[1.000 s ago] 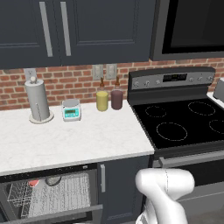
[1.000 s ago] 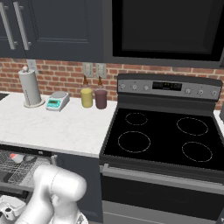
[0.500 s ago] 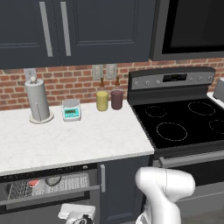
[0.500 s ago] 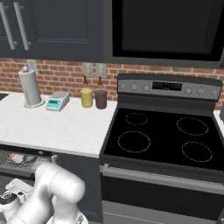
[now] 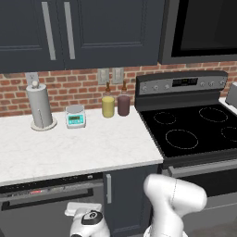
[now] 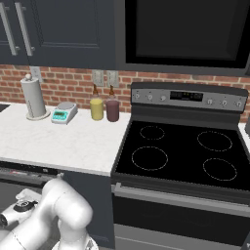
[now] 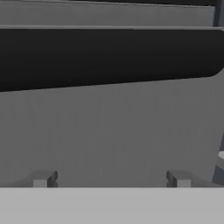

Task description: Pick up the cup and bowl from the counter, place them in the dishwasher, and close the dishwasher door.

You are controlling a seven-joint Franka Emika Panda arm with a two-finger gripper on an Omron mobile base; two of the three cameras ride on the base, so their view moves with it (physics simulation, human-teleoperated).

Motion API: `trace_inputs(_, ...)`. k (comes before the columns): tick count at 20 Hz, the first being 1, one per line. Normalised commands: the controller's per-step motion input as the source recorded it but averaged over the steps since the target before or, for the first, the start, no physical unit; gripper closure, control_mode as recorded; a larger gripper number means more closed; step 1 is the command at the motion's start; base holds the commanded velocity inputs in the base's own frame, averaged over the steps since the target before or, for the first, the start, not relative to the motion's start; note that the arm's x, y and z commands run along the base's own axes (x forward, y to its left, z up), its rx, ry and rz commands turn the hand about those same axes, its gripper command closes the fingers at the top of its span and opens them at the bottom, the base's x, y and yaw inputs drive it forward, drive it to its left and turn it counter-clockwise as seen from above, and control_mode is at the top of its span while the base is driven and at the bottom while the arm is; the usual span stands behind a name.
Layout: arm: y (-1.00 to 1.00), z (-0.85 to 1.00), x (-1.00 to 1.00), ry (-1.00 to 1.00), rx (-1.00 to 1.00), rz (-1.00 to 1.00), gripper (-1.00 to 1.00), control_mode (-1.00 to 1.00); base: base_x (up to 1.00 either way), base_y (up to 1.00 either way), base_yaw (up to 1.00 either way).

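Swung up since a second ago: dishwasher door (image 5: 44,217), then lying open with the wire rack showing, now upright or nearly so under the counter (image 5: 69,152), its black control strip just beneath the stone edge. Rack gone from sight behind the panel. Same door visible from the right base view (image 6: 19,188) as a dark front below the worktop. Cup and bowl seen nowhere on the counter; presumably behind the door, though cannot tell.

Gripper (image 7: 109,179) close against the door's dark grey face, fingertips (image 7: 41,179) set wide apart, nothing between them, a black band running across the panel above. Hand low at the bottom of the left base view (image 5: 88,222), in front of the door; half a second ago lower and further left.

Unchanged on the counter: paper towel roll (image 5: 40,106) at the back left, small scale (image 5: 75,116) beside it, yellow bottle (image 5: 108,105) and maroon bottle (image 5: 123,104) side by side against the brick wall. Black stovetop (image 5: 194,134) to the right.
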Motion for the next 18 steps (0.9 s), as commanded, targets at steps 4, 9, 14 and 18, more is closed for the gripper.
trace_inputs(4, 0.0, -0.19, 0.37, -0.01, 0.0, 0.0, -1.0, -1.0, 0.0, 0.0, 0.0)
trace_inputs(9, 0.0, -0.26, 0.43, -0.01, 0.0, 0.0, -1.0, -1.0, 0.0, 0.0, 0.0)
trace_inputs(14, -0.01, -0.3, 0.78, -0.03, 0.0, 0.0, -1.0, -1.0, 0.0, 0.0, 0.0)
trace_inputs(18, 0.0, -0.29, 0.67, -0.02, 0.0, 0.0, -1.0, -1.0, 0.0, 0.0, 0.0)
